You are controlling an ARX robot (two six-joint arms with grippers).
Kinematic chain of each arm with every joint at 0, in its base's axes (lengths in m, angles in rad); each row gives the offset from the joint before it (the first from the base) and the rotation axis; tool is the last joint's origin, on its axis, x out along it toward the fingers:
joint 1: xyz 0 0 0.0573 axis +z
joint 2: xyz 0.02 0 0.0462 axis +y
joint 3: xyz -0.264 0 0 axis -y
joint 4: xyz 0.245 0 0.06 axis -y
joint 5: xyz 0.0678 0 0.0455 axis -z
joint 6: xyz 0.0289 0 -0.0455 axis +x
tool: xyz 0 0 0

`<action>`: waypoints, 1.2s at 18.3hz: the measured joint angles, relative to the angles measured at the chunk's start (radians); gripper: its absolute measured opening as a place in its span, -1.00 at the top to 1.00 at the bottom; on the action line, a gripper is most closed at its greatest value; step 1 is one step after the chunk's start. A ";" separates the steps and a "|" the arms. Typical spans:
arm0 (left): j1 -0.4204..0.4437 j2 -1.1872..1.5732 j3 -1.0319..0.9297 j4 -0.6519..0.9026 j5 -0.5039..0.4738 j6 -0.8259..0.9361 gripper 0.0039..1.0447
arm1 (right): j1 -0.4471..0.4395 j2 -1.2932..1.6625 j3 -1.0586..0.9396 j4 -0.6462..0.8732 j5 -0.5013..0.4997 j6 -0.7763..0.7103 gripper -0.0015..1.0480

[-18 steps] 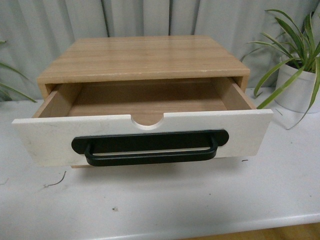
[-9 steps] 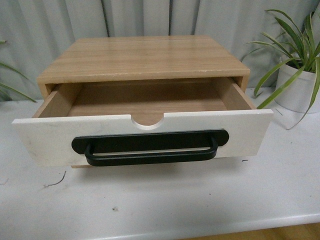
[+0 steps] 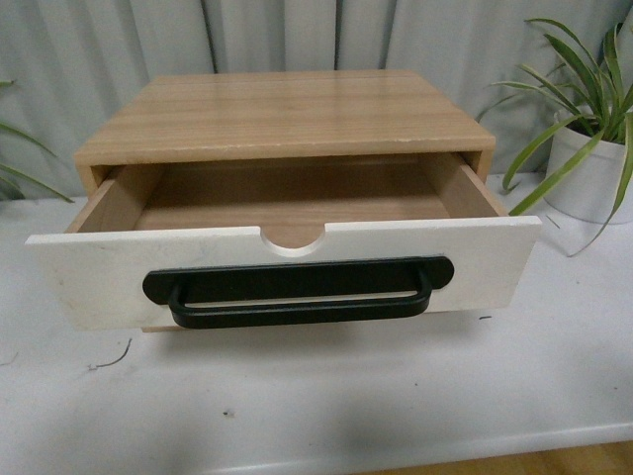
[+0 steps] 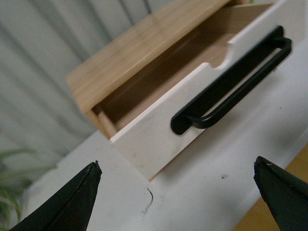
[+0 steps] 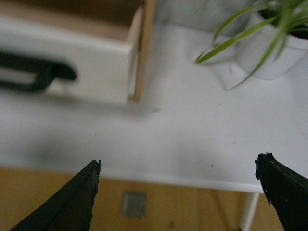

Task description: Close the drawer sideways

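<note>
The drawer (image 3: 89,272) stands pulled out of a light wood cabinet (image 3: 287,111) on the white table. Its white front carries a long black bar handle (image 3: 297,292) and a half-round notch in the top edge. The inside looks empty. Neither arm shows in the front view. My left gripper (image 4: 177,192) is open, over the table short of the drawer's left front corner (image 4: 144,149). My right gripper (image 5: 178,190) is open, over the table's front edge, short of the drawer's right end (image 5: 96,72). Neither gripper touches the drawer.
A potted plant in a white pot (image 3: 591,168) stands at the right of the cabinet and shows in the right wrist view (image 5: 274,53). Plant leaves (image 3: 15,158) reach in at the left. A curtain hangs behind. The table's front edge (image 3: 415,445) runs near.
</note>
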 joint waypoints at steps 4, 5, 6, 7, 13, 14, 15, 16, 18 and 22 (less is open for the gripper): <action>-0.044 0.255 -0.001 0.234 0.008 0.258 -0.88 | 0.116 0.198 0.022 -0.011 0.006 -0.220 -0.88; -0.050 0.325 -0.001 0.299 0.006 0.312 -0.88 | 0.141 0.238 0.031 -0.010 0.005 -0.271 -0.88; -0.054 0.372 -0.001 0.341 0.005 0.347 -0.88 | 0.156 0.263 0.037 -0.002 0.004 -0.295 -0.88; -0.061 0.442 -0.001 0.403 0.001 0.392 -0.88 | 0.175 0.301 0.047 0.014 0.000 -0.340 -0.88; -0.086 0.692 0.001 0.625 -0.013 0.510 -0.88 | 0.192 0.445 0.099 0.115 -0.010 -0.468 -0.88; -0.089 0.747 0.001 0.671 -0.015 0.529 -0.88 | 0.191 0.479 0.110 0.138 -0.011 -0.485 -0.88; -0.090 0.764 0.001 0.684 -0.016 0.533 -0.88 | 0.190 0.489 0.114 0.145 -0.011 -0.491 -0.88; -0.090 0.827 0.004 0.732 -0.019 0.551 -0.88 | 0.184 0.531 0.129 0.164 -0.026 -0.510 -0.88; -0.070 1.028 0.071 0.845 -0.020 0.578 -0.88 | 0.177 0.686 0.198 0.233 -0.087 -0.571 -0.88; -0.016 1.255 0.266 0.809 0.014 0.587 -0.88 | 0.117 0.941 0.409 0.300 -0.216 -0.631 -0.88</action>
